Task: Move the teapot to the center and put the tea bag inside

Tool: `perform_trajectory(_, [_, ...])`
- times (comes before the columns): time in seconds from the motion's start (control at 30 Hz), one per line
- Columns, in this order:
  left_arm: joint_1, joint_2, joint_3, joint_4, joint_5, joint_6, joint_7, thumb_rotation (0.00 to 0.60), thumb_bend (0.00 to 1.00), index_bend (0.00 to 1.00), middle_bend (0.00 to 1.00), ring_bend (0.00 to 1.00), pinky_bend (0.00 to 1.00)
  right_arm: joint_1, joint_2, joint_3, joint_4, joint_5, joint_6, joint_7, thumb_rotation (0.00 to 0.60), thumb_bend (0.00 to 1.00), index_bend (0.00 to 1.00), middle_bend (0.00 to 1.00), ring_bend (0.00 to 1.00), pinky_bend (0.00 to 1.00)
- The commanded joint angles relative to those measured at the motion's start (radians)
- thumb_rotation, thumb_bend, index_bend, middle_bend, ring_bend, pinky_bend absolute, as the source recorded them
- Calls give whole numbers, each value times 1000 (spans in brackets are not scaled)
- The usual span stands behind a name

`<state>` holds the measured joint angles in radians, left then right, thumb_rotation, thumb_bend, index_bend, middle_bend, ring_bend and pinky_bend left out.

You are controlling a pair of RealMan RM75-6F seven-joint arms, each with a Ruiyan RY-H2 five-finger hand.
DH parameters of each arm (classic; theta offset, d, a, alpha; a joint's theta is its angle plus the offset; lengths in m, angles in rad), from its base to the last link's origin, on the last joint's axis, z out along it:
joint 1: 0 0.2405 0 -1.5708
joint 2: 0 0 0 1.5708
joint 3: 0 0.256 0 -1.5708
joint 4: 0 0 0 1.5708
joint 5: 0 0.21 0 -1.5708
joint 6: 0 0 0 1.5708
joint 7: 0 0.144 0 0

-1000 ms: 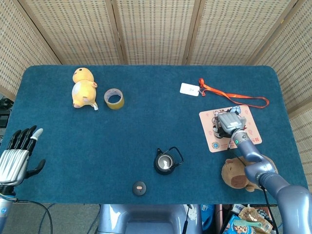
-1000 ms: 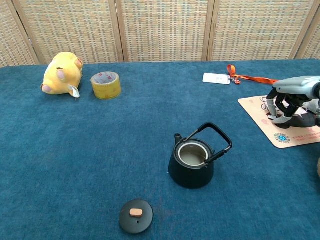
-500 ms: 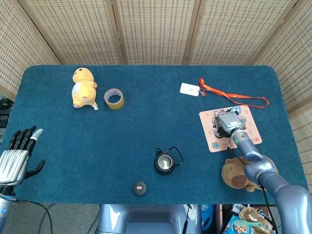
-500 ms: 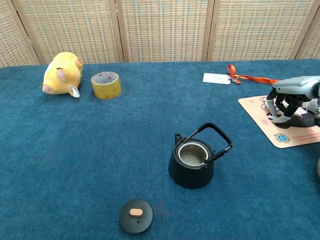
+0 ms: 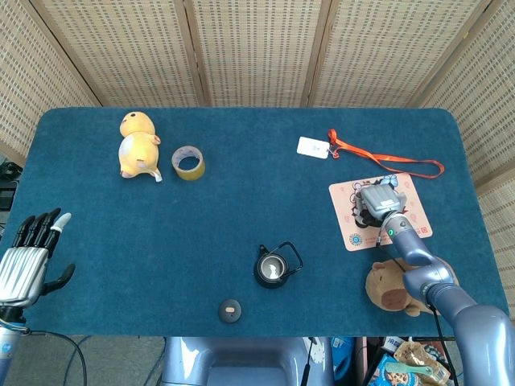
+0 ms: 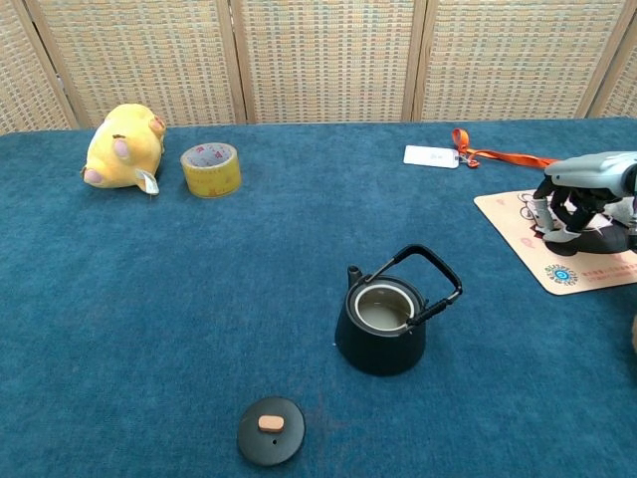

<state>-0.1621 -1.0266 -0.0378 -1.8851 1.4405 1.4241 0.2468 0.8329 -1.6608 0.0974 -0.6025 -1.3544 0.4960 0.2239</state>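
The teapot point(image 6: 383, 324) is sitting near the middle of the blue table point(image 6: 199, 299), toward the robot's edge, with its lid point(image 6: 271, 429) off and lying apart on the cloth just in front of it. Judging by its dark, thick-walled look, it is probably heavy and rigid, and the arched handle point(image 6: 430, 271) standing tilted above the open mouth looks like the natural place to take hold. The mouth is facing up and unobstructed, so a tea bag could be dropped straight in.

The right hand point(image 6: 582, 204) is hovering low over the printed mat point(image 5: 346, 237) on the right side of the table, fingers curled downward. The tea bag itself is hard to make out: something small and pale is showing under those fingers, but whether the hand is pinching it or only reaching for it cannot be told from either view. A tea bag would likely be light, soft and easily crushed, so a gentle pinch would suit it.

The left hand point(image 5: 28, 257) is waiting above the table's left edge, fingers spread and holding nothing. It is showing only in the head view. The right arm is partly cut off at the frame edge in the chest view.
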Motion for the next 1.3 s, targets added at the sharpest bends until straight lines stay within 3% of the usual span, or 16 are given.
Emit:
perform_trajectory(0.03, [1, 0, 0, 1, 0, 0, -1, 600, 352, 27, 0, 0, 0, 0, -2, 0, 4, 1, -3, 0, 503, 500, 582, 782, 832, 923])
perform_trajectory(0.3, [1, 0, -1, 1, -1, -4, -2, 600, 352, 27, 0, 0, 0, 0, -8, 3, 15, 2, -5, 2, 519, 518, 593, 785, 832, 923])
perform_trajectory(0.63, [3, 0, -2, 1, -3, -4, -1, 600, 353, 27, 0, 0, 0, -1, -13, 5, 28, 6, -12, 9, 595, 528, 634, 791, 835, 925])
perform_trajectory(1.03, [2, -1, -5, -2, -4, -5, 4, 600, 353, 27, 0, 0, 0, -7, -5, 9, 23, 1, 2, 30, 600, 538, 683, 797, 844, 935])
perform_trajectory(1.3, [2, 0, -8, -6, -3, -2, 7, 600, 352, 27, 0, 0, 0, -17, 75, 26, -116, -17, 85, 66, 600, 542, 685, 797, 844, 935])
